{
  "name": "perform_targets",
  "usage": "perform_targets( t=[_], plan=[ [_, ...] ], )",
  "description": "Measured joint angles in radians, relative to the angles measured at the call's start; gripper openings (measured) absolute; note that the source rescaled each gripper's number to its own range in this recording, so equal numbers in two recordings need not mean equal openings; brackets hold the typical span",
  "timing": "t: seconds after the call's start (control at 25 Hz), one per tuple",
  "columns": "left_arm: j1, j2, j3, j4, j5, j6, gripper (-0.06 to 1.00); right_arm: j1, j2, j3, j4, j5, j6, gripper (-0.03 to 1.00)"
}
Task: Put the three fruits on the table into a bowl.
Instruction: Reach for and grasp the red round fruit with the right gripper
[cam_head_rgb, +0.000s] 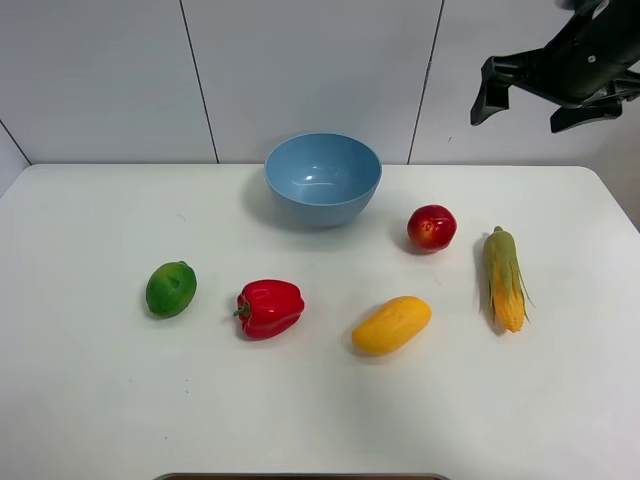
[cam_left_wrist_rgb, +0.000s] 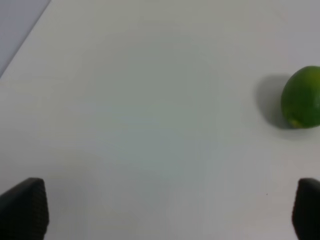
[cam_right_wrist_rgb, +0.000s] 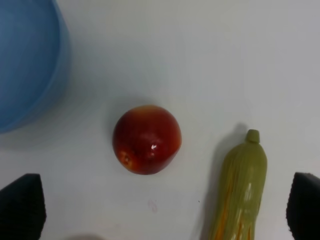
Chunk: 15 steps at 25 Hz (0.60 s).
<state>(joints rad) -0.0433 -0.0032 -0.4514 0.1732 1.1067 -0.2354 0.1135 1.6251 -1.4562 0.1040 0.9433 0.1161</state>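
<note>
Well, I see both grippers spread wide, holding nothing: left gripper (cam_left_wrist_rgb: 164, 212) near the round green lime (cam_left_wrist_rgb: 302, 97), right gripper (cam_right_wrist_rgb: 164, 212) above the round red peach-like fruit (cam_right_wrist_rgb: 147, 139) (glossy, with a yellowish blush). The oblong yellow-orange mango (cam_head_rgb: 391, 325) also lies on the plain white tabletop (cam_head_rgb: 100, 400), in front of the deep light-blue plastic bowl (cam_head_rgb: 300, 205).

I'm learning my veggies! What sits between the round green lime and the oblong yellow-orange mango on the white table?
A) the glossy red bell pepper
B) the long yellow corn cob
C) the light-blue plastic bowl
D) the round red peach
A: in the high view the glossy red lobed bell pepper lies between the round green lime and the oblong yellow-orange mango on the white table.
</note>
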Motion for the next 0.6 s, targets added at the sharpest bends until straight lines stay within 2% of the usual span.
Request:
perform_targets(
  t=[0.6],
  plan=[
    [0.0,0.0,0.0,0.0,0.0,0.0,1.0,0.066,0.279,-0.002,0.007,-0.111,0.025,0.91]
  ],
)
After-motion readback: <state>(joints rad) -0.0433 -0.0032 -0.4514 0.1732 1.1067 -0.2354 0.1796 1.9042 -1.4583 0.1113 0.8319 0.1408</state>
